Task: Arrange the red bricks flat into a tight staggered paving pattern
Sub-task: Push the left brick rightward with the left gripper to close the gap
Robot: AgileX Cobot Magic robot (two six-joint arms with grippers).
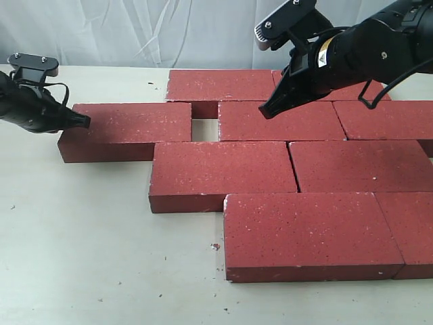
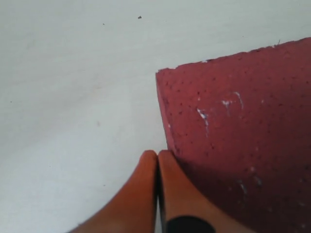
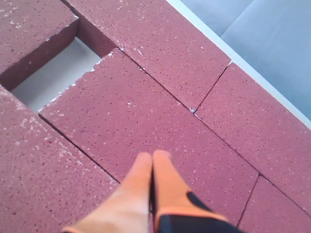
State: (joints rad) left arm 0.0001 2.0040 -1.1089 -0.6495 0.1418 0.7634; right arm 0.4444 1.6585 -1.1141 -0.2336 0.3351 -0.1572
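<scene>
Several red bricks lie flat in staggered rows on the table. The leftmost brick stands apart from its row, with a rectangular gap between it and the neighbouring brick. My left gripper is shut and empty, its orange fingertips against that leftmost brick's left end near a corner. My right gripper is shut and empty, hovering over the neighbouring brick with the gap beyond it.
White table top is bare to the left and front of the bricks, with a few small crumbs. A white cloth backdrop hangs behind. The pattern runs off the right edge of the exterior view.
</scene>
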